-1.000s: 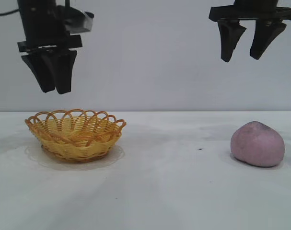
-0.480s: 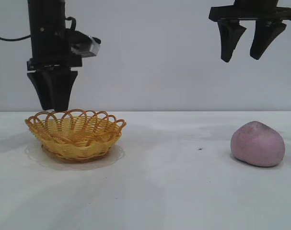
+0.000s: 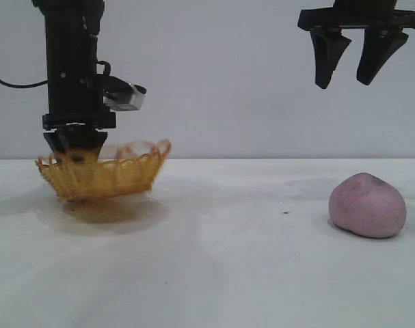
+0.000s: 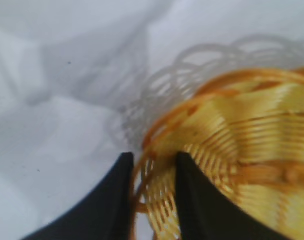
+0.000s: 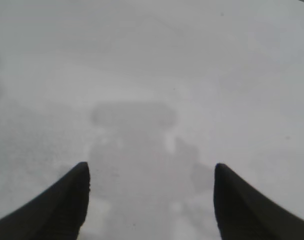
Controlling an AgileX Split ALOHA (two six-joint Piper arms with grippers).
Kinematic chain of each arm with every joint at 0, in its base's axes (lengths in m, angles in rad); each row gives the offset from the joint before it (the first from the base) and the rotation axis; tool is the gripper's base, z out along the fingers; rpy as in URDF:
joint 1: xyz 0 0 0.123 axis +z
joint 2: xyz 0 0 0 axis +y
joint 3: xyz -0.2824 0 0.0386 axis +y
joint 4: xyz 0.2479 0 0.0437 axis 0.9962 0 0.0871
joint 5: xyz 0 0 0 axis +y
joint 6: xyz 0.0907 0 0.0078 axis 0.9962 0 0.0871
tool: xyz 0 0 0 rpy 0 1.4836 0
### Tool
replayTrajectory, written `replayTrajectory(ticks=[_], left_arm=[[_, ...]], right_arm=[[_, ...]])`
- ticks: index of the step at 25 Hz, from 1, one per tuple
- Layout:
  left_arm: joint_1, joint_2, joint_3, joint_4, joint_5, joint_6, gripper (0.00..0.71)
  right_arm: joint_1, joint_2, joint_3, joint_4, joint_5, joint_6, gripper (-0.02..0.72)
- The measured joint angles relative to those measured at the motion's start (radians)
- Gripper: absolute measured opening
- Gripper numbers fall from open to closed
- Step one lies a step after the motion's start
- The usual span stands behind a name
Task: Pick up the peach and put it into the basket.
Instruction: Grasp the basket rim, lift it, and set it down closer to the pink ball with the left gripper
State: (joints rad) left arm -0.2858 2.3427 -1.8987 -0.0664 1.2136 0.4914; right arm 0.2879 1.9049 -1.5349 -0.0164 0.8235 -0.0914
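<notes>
We see the peach resting on the white table, well apart from the basket and untouched by either arm. The basket stands tilted, one side lifted off the table, because the left gripper has its fingers pinched on the woven rim, one inside and one outside. The right gripper hangs high above the table with its fingers spread and empty, somewhat to the side of the peach. We judge the main risk to be the basket: a thin grip on light wicker could slip, or the basket could tip over or end up farther from the fruit. The peach itself looks rounded and could roll if nudged off-centre.
</notes>
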Motion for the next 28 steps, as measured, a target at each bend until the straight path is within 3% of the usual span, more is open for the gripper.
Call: replayTrajectory(ticks=[6,7,10,11,16,22,28], left_arm=[[-0.001,0.0,-0.041,-0.022,0.027,-0.134,0.077],[-0.001,0.0,-0.049,-0.022,0.027,-0.184,0.036],[-0.001,-0.014,-0.051,-0.04,0.023,-0.304,0.051],[-0.001,-0.022,-0.051,-0.056,0.023,-0.339,0.0],[-0.001,-0.101,-0.026,-0.168,0.009,-0.435,0.0],[-0.001,-0.204,0.175,-0.254,-0.015,-0.487,0.0],[-0.031,-0.345,0.494,-0.448,-0.282,-0.495,0.0]], right_arm=[[0.0,0.0,0.0,0.0,0.0,0.0,0.461],[0.0,0.0,0.0,0.0,0.0,0.0,0.461],[0.0,0.0,0.0,0.0,0.0,0.0,0.461],[0.0,0.0,0.0,0.0,0.0,0.0,0.461],[0.0,0.0,0.0,0.0,0.0,0.0,0.461],[0.0,0.0,0.0,0.002,-0.004,0.0,0.461],[0.0,0.0,0.0,0.013,-0.012,0.0,0.461]])
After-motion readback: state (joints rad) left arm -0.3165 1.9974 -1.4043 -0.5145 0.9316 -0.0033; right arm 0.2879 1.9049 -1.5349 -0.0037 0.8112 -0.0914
